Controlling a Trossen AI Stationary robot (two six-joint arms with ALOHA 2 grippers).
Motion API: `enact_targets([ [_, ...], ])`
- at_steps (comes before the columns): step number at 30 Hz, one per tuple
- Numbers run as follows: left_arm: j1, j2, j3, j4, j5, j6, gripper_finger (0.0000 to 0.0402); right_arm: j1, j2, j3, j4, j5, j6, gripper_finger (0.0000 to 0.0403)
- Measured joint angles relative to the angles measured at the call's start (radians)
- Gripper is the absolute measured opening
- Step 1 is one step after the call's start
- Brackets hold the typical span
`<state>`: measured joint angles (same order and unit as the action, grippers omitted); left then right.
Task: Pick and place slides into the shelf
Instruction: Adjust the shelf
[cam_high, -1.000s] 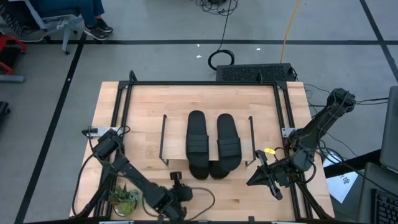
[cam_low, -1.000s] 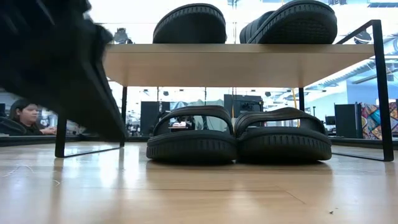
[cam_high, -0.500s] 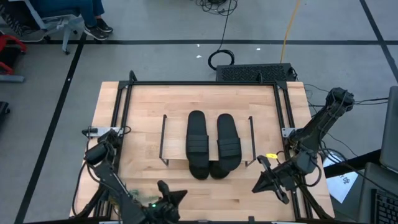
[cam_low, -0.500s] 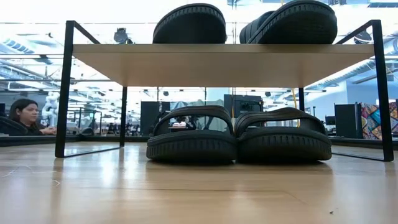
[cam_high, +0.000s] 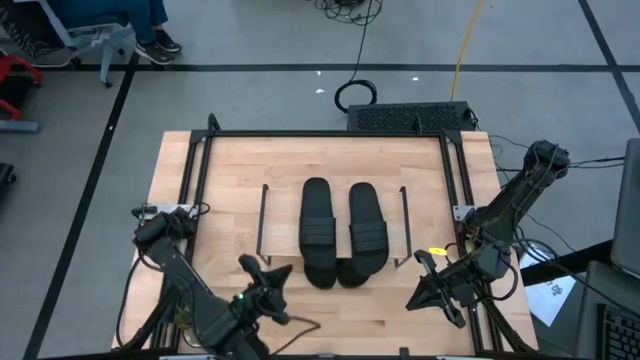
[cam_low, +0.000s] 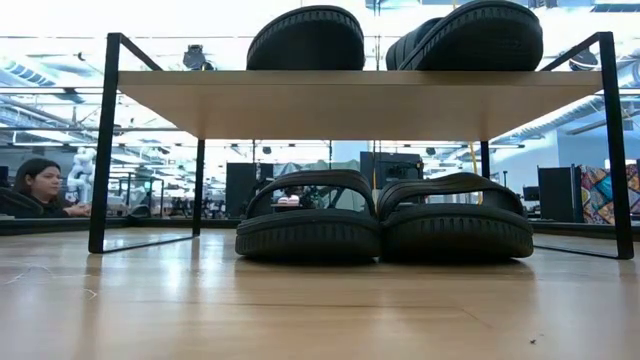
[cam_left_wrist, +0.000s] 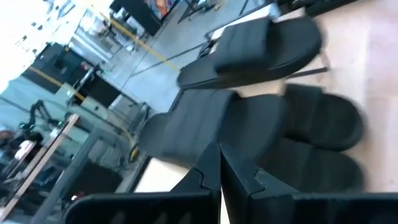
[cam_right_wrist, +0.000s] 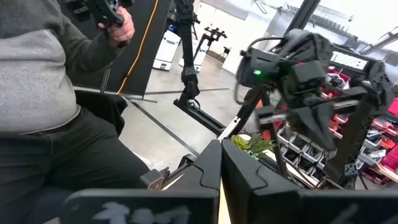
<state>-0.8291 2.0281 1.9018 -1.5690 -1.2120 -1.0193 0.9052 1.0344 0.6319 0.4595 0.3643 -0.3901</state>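
With all four slides (cam_high: 340, 240) housed, two on the shelf (cam_low: 360, 103) plank and two beneath, the job looks finished: left gripper (cam_high: 262, 277) near the front edge, clenched and empty; right gripper (cam_high: 428, 283) parked, also clenched. Next, simply retreat.

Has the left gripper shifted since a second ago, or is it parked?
Yes. In the high view the left gripper has swung away from the table's near edge toward the shelf, now nearer its left leg than before.
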Motion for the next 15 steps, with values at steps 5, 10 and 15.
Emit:
enact_targets([
  [5,0.039,-0.034,-0.04,0.002,-0.04,0.084,0.0,0.0,0.0,0.0,-0.001,-0.001,-0.012,0.0],
  [10,0.12,-0.114,-0.075,0.002,-0.11,0.166,0.0,0.0,0.0,0.0,-0.001,0.0,-0.015,0.0],
  [15,0.244,-0.223,-0.077,0.061,-0.157,0.328,0.0,0.0,0.0,0.0,-0.009,0.0,-0.015,0.0],
])
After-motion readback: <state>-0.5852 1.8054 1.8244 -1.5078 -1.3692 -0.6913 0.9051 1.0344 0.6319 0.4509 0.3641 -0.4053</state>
